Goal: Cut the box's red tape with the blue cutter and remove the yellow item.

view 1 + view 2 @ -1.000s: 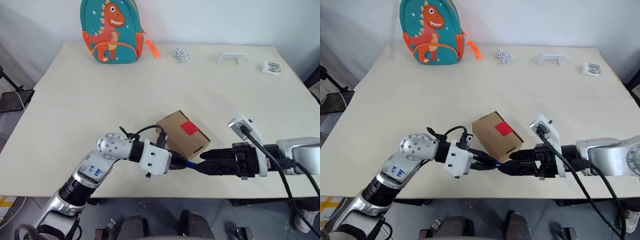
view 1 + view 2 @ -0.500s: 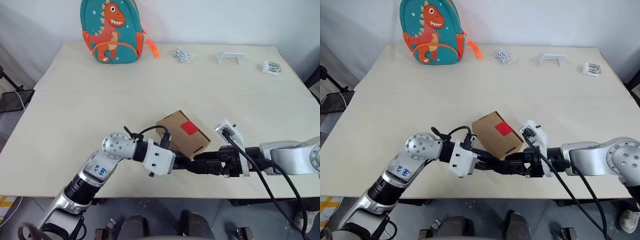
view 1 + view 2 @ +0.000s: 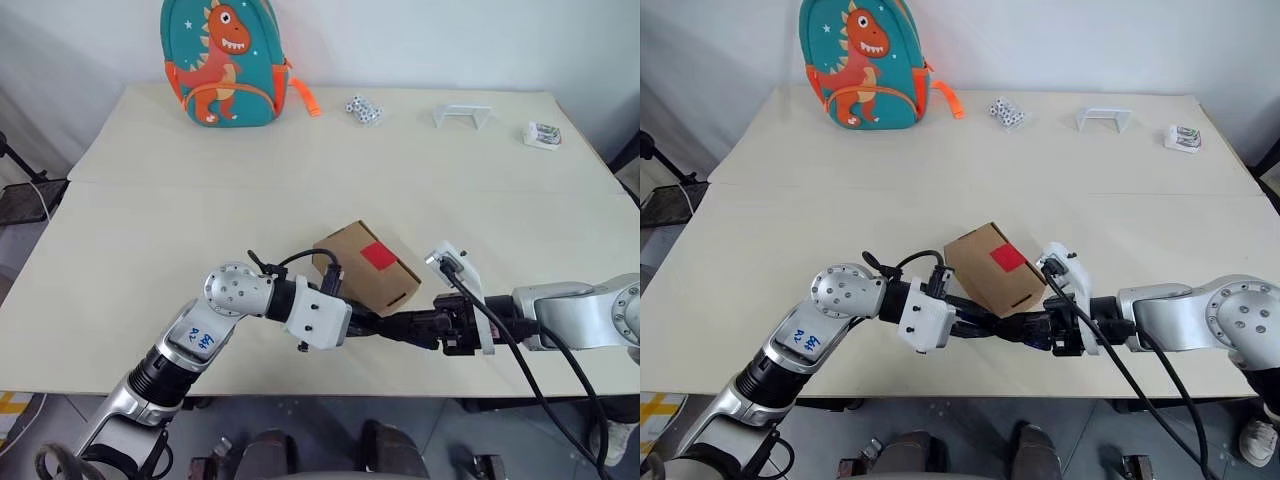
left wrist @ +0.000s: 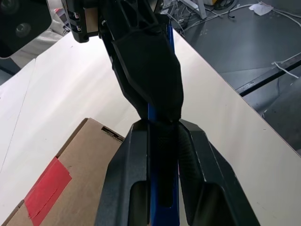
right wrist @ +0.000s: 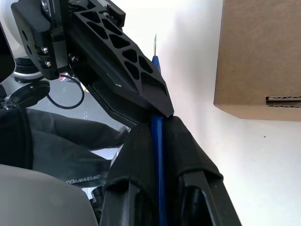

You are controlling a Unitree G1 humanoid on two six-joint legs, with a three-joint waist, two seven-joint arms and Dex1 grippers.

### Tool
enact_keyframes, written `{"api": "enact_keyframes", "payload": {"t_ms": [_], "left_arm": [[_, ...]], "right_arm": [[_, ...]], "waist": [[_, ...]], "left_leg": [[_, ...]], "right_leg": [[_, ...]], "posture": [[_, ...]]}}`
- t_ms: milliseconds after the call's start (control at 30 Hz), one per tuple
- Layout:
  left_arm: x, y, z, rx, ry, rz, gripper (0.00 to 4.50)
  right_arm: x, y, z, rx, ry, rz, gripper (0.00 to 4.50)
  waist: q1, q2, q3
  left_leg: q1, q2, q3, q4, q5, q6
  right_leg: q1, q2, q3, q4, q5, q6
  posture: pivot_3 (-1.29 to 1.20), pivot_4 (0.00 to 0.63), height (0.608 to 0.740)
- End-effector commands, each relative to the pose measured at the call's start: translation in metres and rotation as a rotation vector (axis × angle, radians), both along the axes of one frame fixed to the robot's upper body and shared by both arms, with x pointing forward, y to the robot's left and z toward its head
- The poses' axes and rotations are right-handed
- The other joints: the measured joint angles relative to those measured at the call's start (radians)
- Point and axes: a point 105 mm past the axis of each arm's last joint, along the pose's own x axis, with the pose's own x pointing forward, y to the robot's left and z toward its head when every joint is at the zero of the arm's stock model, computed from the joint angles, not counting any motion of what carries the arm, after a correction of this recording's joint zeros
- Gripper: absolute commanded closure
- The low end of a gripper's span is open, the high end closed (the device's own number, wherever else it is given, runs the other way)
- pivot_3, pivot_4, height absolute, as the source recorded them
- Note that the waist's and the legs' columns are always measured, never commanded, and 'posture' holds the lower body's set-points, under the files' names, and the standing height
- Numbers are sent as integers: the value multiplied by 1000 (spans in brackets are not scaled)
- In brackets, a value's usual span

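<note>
The blue cutter (image 5: pixel 156 136) sits low in the frame's centre, pinched by both the left end effector (image 3: pixel 368 326) and the right end effector (image 3: pixel 418 326), likely a handover. Just above, the box (image 3: pixel 365 266) rests on the table (image 3: pixel 200 200), red tape (image 3: pixel 378 255) uncut.

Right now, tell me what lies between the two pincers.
The blue cutter bridges them: the left pincer and right pincer meet tip to tip, both closed on it, beside the box. Both wrist views show this.
</note>
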Motion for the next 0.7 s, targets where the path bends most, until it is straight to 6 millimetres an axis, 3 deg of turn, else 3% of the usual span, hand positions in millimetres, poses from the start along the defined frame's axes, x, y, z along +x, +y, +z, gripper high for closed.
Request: {"api": "enact_keyframes", "payload": {"t_ms": [33, 333, 433, 533, 600, 667, 700], "left_arm": [[-2, -2, 11, -60, -5, -5, 2767], [0, 16, 32, -178, 52, 54, 38], [-15, 39, 42, -236, 168, 30, 0], [-25, 103, 43, -232, 395, 174, 0], [-30, 123, 41, -210, 457, 226, 0], [-20, 145, 39, -252, 497, 339, 180], [-4, 156, 42, -350, 508, 427, 374]], "right_arm": [[-3, 2, 4, 27, -1, 19, 4472], [-5, -2, 7, 50, -5, 16, 4472], [-6, -3, 14, 76, -26, 23, 4472], [-7, -8, 32, 125, -93, 24, 4472], [-8, -12, 36, 131, -105, 17, 4472], [-6, -20, 48, 145, -158, -12, 4472], [0, -28, 57, 147, -200, -67, 4472]], "waist": [[0, 0, 0], [-1, 0, 0], [-2, 0, 0], [-16, 1, 1], [-16, 2, 1], [-4, 2, 1], [3, 3, 2]], "left_leg": [[0, 0, 0, 0, 0, 0], [0, 0, 0, 0, 0, 0], [0, 1, -1, 0, 0, 0], [1, 4, -4, -1, -1, -2], [2, 6, -5, -1, -2, -3], [2, 6, -4, -1, -2, -3], [2, 5, -3, 0, -2, -3]], "right_leg": [[0, 0, 0, 0, 0, 0], [0, 0, 0, 0, 0, 0], [0, 0, 0, 0, 0, 0], [-1, 2, 1, 0, 0, 0], [-2, 4, 1, 2, 0, 0], [-1, 5, 1, 1, 0, 0], [0, 5, 1, 0, 0, 0]], "posture": [[0, 150, 740], [0, 150, 740], [0, 150, 740], [0, 150, 740], [0, 150, 740], [0, 150, 740], [0, 150, 740]]}}
